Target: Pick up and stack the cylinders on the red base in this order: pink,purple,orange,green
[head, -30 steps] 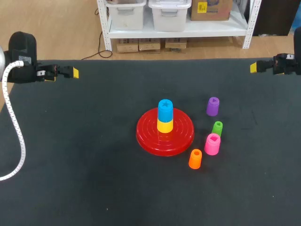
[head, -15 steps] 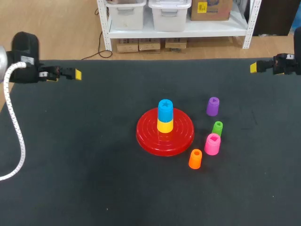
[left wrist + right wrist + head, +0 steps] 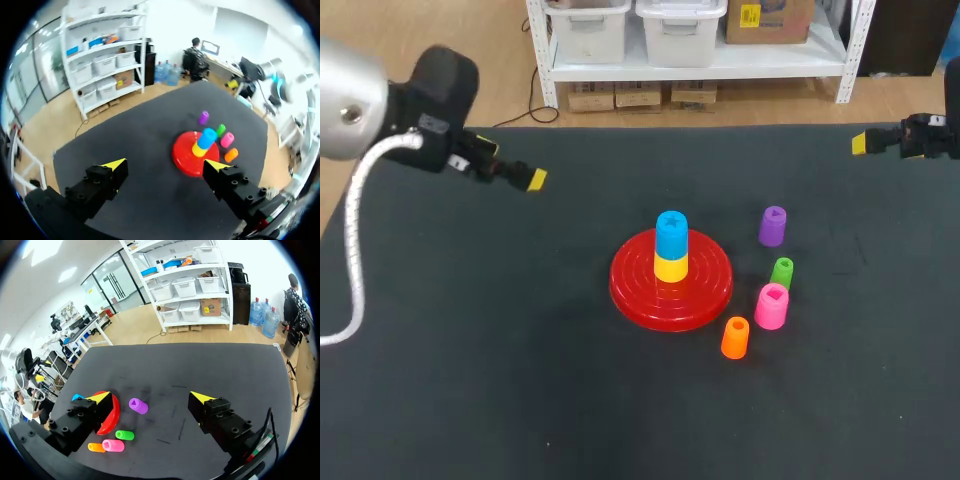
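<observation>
Left arm: it's swinging in from the bench's left edge and is now reaching well over the dark bench (image 3: 470, 350), a big jump from half a second ago.
Left tool (image 3: 532, 180): it's travelling toward the middle but is still well short of the red base; in its own wrist view the tool (image 3: 166, 165) is showing its fingers wide apart with nothing between them.
Red base (image 3: 705, 292): it's sitting mid-bench, not moving, already carrying a yellow cylinder (image 3: 670, 268) with a blue cylinder (image 3: 671, 233) on top.
Orange cylinder (image 3: 735, 337): it's standing just off the base's near right rim, untouched.
Pink cylinder (image 3: 771, 305): first in the order, it's waiting on the bench just right of the base, close beside the orange one, and it hasn't shifted.
Green cylinder (image 3: 782, 271): it's staying put just behind the pink one.
Purple cylinder (image 3: 772, 226): it's standing furthest back, apart from the others.
Right tool (image 3: 861, 143): it's holding at the far right edge, not moving, fingers spread and empty.
Meaning: the stacking isn't started; the left arm is just rising and swinging over the bench's back left.
</observation>
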`<state>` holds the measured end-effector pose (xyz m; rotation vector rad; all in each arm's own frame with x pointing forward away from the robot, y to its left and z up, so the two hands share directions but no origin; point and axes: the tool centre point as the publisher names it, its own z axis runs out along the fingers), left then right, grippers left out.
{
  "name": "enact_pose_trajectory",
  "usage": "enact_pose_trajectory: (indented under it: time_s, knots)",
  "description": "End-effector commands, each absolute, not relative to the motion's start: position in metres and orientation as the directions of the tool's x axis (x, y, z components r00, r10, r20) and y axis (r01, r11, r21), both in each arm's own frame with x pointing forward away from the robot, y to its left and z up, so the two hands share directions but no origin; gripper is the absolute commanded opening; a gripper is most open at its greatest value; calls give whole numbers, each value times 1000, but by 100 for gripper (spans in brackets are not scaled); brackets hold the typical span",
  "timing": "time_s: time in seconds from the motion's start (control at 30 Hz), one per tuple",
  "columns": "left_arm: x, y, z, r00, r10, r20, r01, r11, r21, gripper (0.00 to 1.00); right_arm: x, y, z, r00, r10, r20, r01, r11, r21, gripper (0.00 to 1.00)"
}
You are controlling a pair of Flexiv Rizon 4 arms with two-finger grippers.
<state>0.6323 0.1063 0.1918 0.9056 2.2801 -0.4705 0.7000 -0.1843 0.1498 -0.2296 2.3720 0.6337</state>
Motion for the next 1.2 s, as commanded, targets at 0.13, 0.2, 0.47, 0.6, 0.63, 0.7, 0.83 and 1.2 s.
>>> enact_pose_trajectory:
  time_s: [0.13,0.2,0.47,0.6,0.63,0.7,0.83,1.2]
  knots:
    - [603,151,198,-271,544,-794,911,411,-30,100,700,-184,150,-765,1,-644,-320,867,382,100]
    - [600,153,199,-264,547,-794,914,406,-25,100,700,-184,150,-765,1,-644,-320,867,382,100]
    - [598,154,199,-235,569,-788,936,352,-25,100,700,-184,150,-765,1,-644,-320,867,382,100]
    - [597,157,197,-254,574,-779,931,363,-37,100,700,-184,150,-765,1,-644,-320,867,382,100]
    - [597,157,196,-258,574,-777,930,364,-40,100,700,-184,150,-765,1,-644,-320,867,382,100]
    - [597,158,195,-260,582,-771,930,365,-39,100,700,-184,150,-765,1,-644,-320,867,382,100]
    - [597,159,192,-273,600,-752,929,369,-43,100,700,-184,150,-765,1,-644,-320,867,382,100]
    - [611,171,182,-326,654,-683,907,419,-31,100,700,-184,150,-765,1,-644,-320,867,382,100]
